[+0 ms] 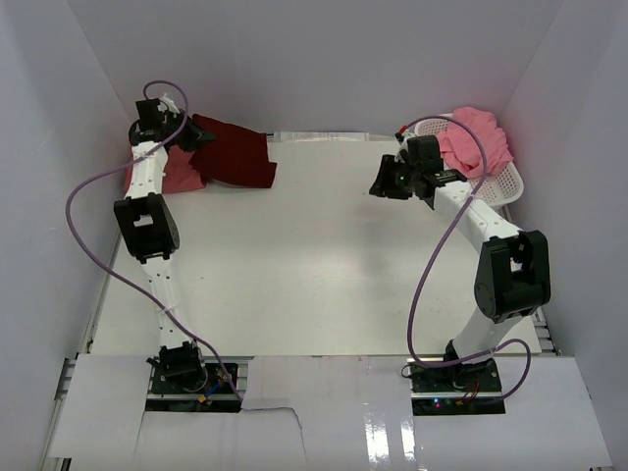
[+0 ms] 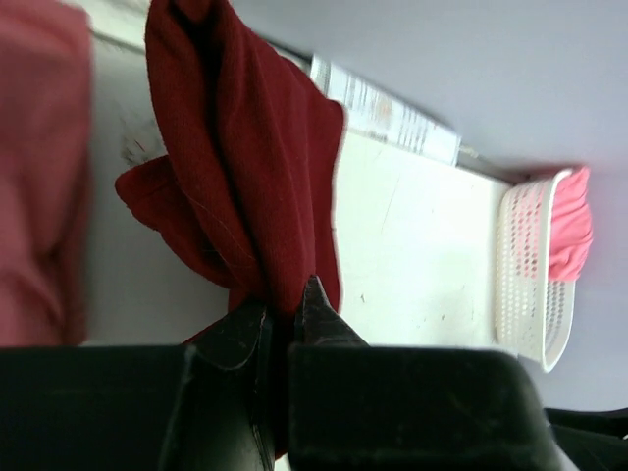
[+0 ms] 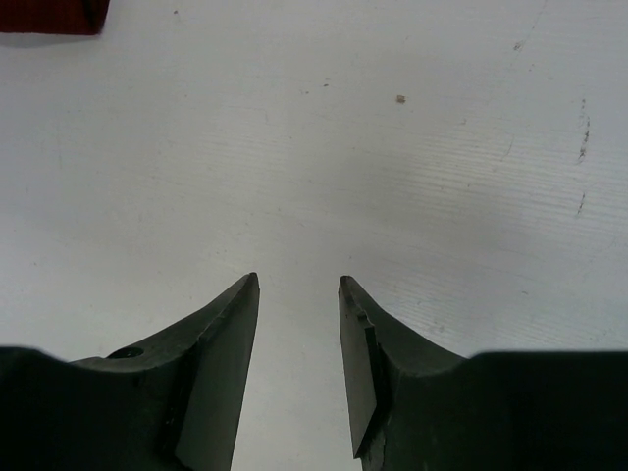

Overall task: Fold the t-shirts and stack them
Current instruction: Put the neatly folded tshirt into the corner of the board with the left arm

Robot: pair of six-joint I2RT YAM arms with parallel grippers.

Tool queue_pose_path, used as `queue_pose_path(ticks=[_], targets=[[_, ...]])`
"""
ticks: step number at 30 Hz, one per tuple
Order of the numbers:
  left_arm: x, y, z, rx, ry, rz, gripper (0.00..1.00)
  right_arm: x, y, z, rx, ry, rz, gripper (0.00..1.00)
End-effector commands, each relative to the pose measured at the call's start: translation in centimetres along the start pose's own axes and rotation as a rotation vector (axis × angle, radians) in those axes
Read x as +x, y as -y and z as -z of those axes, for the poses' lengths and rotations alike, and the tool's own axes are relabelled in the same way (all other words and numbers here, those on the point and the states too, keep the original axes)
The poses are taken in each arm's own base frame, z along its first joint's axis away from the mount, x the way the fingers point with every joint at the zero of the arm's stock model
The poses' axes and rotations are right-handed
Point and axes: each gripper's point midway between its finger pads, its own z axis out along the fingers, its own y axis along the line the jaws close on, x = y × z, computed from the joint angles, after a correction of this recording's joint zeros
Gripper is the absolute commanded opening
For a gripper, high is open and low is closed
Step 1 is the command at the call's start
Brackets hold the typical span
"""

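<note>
The left gripper pinches a bunched edge of the dark maroon t-shirt at the table's far left corner; the cloth spreads rightward from it. The right gripper, jaws apart and empty, hovers well to its right, beside the white basket holding a pink t-shirt.

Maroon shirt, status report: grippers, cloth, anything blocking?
Left gripper, jaws shut on maroon shirt, far-left corner. Right gripper, jaws open, empty, over bare table. Salmon shirt lies beside maroon; pink shirt in basket. Nothing blocking.
</note>
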Motion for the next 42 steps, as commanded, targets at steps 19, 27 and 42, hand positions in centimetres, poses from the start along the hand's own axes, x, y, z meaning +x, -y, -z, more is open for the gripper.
queue_pose_path(ticks=[19, 27, 42], targets=[[-12.6, -4.7, 10.1, -0.169, 0.381, -0.089, 0.0, 0.4, -3.2, -0.8, -0.05, -0.037, 0.066, 0.45], [-14.6, -8.2, 12.6, -0.335, 0.464, -0.069, 0.0, 1.6, -4.0, -1.5, -0.055, -0.064, 0.084, 0.45], [-16.0, -11.6, 17.8, -0.649, 0.587, -0.02, 0.98, 2.7, -4.0, -1.6, -0.065, -0.079, 0.086, 0.45]])
